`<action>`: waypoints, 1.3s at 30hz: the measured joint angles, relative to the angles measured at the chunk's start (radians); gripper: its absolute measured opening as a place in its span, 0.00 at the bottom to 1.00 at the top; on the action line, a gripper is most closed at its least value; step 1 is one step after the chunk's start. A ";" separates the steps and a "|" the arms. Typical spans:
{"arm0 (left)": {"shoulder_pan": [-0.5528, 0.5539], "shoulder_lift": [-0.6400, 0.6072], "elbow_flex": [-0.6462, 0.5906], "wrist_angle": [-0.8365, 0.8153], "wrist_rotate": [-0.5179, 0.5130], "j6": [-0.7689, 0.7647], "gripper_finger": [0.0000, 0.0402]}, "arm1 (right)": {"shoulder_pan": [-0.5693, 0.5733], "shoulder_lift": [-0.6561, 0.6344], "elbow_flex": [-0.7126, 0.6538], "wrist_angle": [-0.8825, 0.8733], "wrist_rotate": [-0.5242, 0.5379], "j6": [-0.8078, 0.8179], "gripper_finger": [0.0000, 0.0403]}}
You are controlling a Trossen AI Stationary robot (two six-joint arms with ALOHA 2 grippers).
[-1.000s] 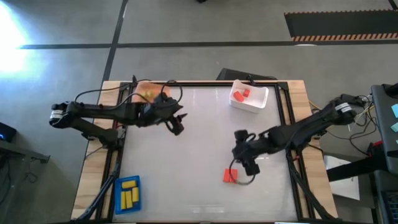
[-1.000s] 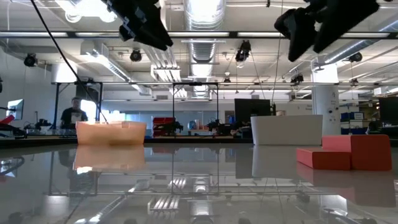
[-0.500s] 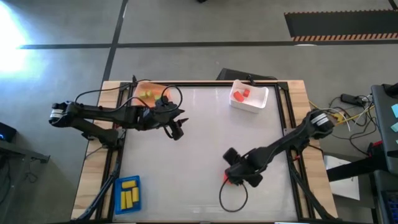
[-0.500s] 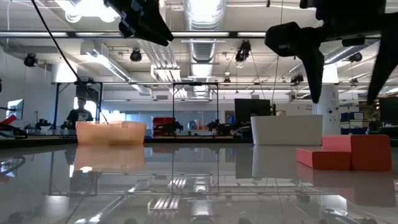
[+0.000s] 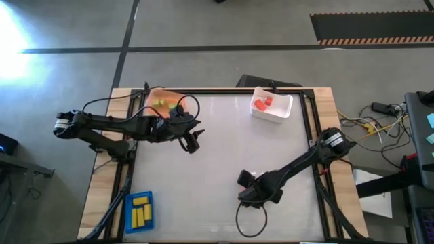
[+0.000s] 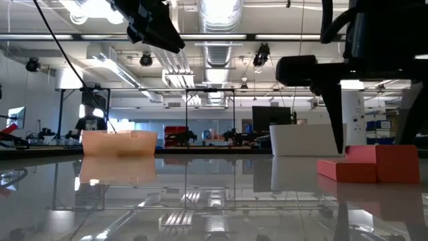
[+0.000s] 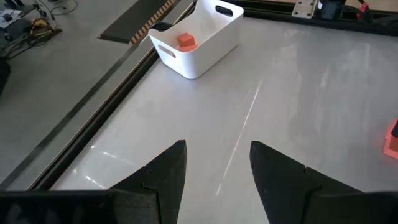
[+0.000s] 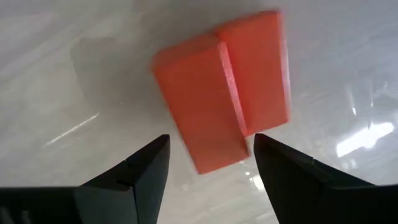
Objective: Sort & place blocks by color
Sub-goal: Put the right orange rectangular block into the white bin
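Right gripper (image 8: 210,163), jaws spread wide and holding nothing, poised directly over two red blocks (image 8: 227,118) that lie side by side and touching on the table (image 5: 224,142). In the high view this gripper (image 5: 254,193) sits at lower centre and covers the pair; in the low view the two red blocks (image 6: 369,164) show at right, resting on the glossy surface. Left gripper (image 7: 214,168), jaws apart and empty, hangs above the table at upper left of centre in the high view (image 5: 192,139).

Other blocks: two red blocks (image 5: 262,103) in the white tray (image 5: 281,112), upper right of the table; yellow blocks (image 5: 140,211) in the blue tray (image 5: 130,217), lower left; yellow-green blocks (image 5: 163,103) in the orange tray (image 5: 157,93), upper left, partly hidden by the left arm. The left wrist view shows the white tray (image 7: 205,46) with two red blocks (image 7: 186,41) visible inside. A person (image 6: 85,122) stands in the room beyond, at left of the low view.
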 joint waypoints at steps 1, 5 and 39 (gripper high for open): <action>0.000 0.000 0.000 0.000 0.000 0.003 0.40 | 0.000 0.001 -0.003 -0.005 -0.001 -0.004 0.55; 0.000 -0.002 0.004 0.001 0.000 0.003 0.40 | 0.000 -0.002 -0.002 0.005 -0.001 -0.022 0.50; 0.001 -0.015 0.000 0.116 0.000 0.075 0.40 | -0.320 -0.267 0.042 -0.285 0.181 0.466 0.28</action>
